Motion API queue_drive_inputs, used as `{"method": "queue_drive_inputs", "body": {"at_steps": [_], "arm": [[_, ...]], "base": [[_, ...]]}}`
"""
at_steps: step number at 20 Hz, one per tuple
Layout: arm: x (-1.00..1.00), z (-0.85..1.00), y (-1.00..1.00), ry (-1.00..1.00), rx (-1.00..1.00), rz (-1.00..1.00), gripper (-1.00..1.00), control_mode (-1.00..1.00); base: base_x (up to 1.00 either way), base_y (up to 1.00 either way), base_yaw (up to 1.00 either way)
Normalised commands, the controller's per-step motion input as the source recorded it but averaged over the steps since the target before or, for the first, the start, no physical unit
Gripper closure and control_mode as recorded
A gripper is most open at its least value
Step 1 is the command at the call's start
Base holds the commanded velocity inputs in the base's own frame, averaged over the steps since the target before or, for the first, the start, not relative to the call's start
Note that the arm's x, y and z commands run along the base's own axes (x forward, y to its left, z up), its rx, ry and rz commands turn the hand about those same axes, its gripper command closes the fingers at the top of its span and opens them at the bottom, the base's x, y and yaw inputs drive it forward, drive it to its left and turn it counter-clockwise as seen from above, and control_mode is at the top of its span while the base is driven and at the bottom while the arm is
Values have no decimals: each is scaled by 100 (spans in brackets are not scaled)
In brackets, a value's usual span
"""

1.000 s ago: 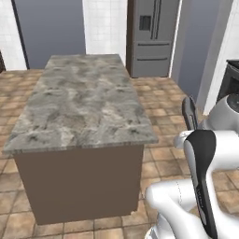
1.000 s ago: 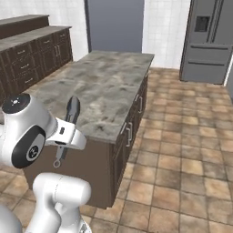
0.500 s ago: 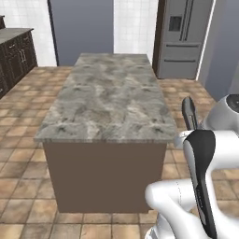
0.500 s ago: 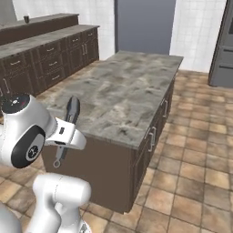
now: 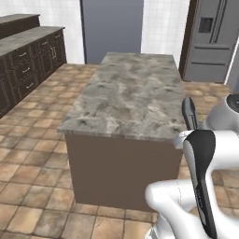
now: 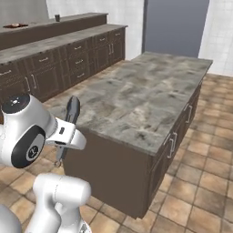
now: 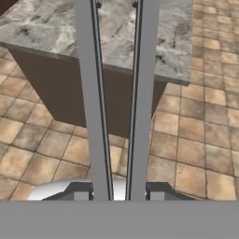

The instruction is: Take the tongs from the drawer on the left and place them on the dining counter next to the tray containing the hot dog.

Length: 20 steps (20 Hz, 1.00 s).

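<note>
Brown tiled floor (image 7: 196, 140) is lying below the gripper (image 7: 117, 193) | gripper is clamping the tongs (image 7: 95, 93), two grey arms running forward between its fingers | marbled island counter (image 5: 133, 93) is standing just ahead of the gripper

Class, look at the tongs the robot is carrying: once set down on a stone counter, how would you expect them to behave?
The tongs look like slim grey metal, so probably stiff and light. Their two long narrow arms run side by side from the end effector, so they would likely lie flat without rolling. On the island's polished marbled top they may slide if nudged.
</note>
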Motion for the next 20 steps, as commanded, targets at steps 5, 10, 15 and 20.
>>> {"method": "queue_drive_inputs", "body": {"at_steps": [5,10,15,20], "arm": [[0,0,0,0,0,0,100,100],[0,0,0,0,0,0,100,100],[0,0,0,0,0,0,100,100],[0,0,0,0,0,0,100,100]], "base": [[-17,32,30],[-7,36,31],[0,37,35],[0,33,40]]}}
